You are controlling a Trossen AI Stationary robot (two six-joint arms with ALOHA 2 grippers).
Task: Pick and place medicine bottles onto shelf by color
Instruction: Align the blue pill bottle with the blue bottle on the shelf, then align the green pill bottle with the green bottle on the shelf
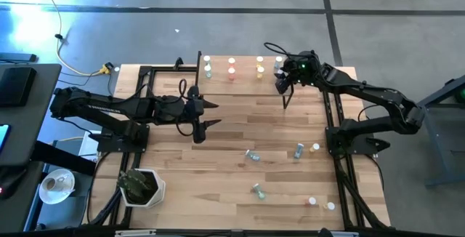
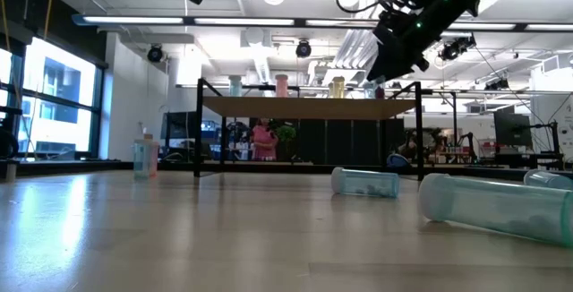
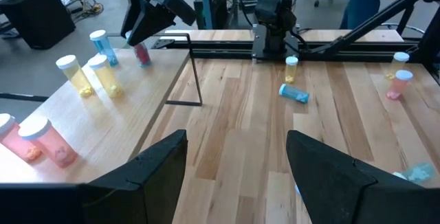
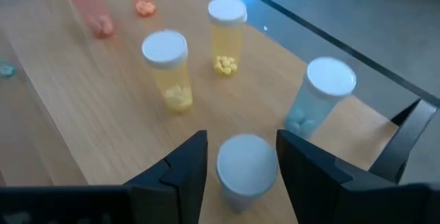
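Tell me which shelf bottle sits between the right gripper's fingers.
The white-capped bottle at the shelf's corner end, next to the blue bottle; the two yellow bottles stand farther off, clear of the fingers.

The shelf (image 1: pixel 243 75), a light-wood board on thin black legs, carries upright white-capped medicine bottles (image 1: pixel 232 68) in pairs: green, pink, yellow and blue. More bottles lie or stand scattered on the counter (image 1: pixel 218 150), among them a toppled teal one (image 1: pixel 253 155).

The shelf (image 1: pixel 243 78) carries upright medicine bottles (image 1: pixel 232 68); more bottles (image 1: pixel 253 155) lie scattered on the table (image 1: pixel 225 135).
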